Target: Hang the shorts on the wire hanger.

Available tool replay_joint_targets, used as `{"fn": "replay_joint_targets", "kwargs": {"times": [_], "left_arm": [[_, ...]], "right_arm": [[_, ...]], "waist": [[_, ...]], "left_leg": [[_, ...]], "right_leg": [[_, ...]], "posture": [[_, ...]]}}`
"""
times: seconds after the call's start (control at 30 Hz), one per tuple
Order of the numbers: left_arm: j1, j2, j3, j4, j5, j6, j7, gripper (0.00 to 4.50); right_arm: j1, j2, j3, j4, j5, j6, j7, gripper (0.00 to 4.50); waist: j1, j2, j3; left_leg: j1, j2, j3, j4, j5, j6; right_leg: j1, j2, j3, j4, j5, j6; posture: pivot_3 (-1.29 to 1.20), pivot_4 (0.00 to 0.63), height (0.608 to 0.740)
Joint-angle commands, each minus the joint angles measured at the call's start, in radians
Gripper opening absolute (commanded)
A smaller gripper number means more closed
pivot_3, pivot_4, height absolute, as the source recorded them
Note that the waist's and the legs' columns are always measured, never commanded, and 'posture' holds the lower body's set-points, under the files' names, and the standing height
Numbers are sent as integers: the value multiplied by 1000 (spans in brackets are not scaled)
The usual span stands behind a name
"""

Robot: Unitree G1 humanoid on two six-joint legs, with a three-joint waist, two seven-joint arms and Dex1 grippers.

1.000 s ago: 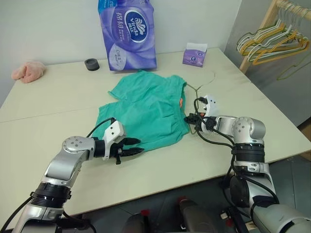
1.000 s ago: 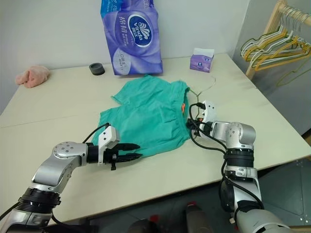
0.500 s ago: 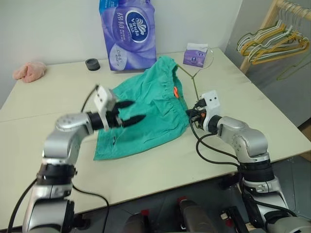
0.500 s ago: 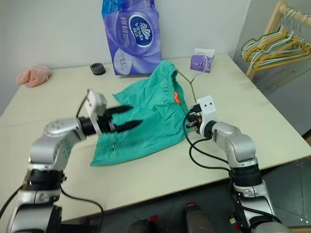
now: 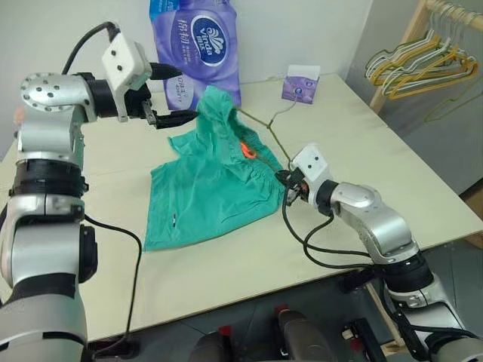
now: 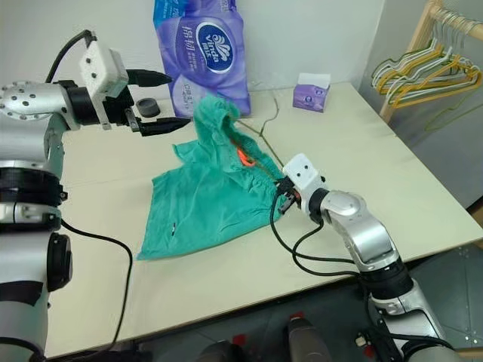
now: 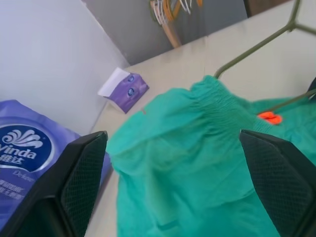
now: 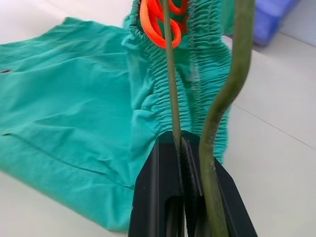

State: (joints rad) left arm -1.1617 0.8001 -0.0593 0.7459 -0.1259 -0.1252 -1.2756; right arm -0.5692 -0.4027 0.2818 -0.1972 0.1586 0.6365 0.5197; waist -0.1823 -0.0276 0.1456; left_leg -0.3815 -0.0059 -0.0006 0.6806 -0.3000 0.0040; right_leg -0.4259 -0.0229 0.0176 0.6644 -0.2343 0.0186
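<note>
The right hand [image 8: 180, 148] pinches the hanger [image 5: 273, 140], whose far end lifts the shorts [image 5: 207, 188] off the table [image 5: 362, 151]. The left hand [image 5: 172, 94] hovers beside the raised peak, fingers wide.

Bright, even indoor light leaves only soft shadows under the teal-green cloth shorts [image 5: 211, 188] on the pale tabletop [image 5: 362, 158], while both wrist views blur close up.

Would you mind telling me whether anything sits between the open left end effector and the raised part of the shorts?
Nothing visible does. The left end effector hangs open just beside the lifted waistband of the shorts, with only air between them.
</note>
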Motion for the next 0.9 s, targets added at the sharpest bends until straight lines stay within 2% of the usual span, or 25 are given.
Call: {"fn": "replay_joint_targets", "kwargs": {"times": [0.03, 0.23, 0.5, 0.6, 0.9], "left_arm": [[-38, -1, -36, 68, 58, -128, -56, 4489], [-20, -26, -76, 109, 90, -211, -149, 4489], [-1, -34, -114, 182, 164, -334, -161, 4489], [8, -36, -115, 185, 169, -337, -181, 3886], [60, -52, -110, 112, 149, -291, -227, 1091]], "right_arm": [[-9, -17, 21, -55, -38, -67, 29, 0], [-10, -34, 53, -64, -85, -123, 71, 0], [-28, -67, 75, -72, -151, -250, 132, 0], [-28, -70, 73, -73, -163, -280, 150, 0], [-27, -61, 81, -75, -194, -339, 177, 0]], "waist": [[-4, 0, 0], [-12, 0, 0], [-14, 0, 0], [-14, -1, 0], [-14, -1, 0]], "left_leg": [[0, 0, 0, 0, 0, 0], [-1, 0, 0, 1, 0, 0], [-1, 0, -1, 1, 0, 0], [-1, 0, 0, 1, 0, 0], [-1, 0, 0, 2, 0, 0]], "right_leg": [[0, 0, 0, 0, 0, 0], [0, 0, 0, 0, 0, 0], [-1, 0, 0, 1, 0, 0], [-1, 0, 0, 1, 0, 0], [0, 0, 0, 1, 0, 0]], "posture": [[-213, 86, 740], [-220, 86, 740], [-227, 86, 740], [-226, 86, 740], [-224, 87, 740]]}}
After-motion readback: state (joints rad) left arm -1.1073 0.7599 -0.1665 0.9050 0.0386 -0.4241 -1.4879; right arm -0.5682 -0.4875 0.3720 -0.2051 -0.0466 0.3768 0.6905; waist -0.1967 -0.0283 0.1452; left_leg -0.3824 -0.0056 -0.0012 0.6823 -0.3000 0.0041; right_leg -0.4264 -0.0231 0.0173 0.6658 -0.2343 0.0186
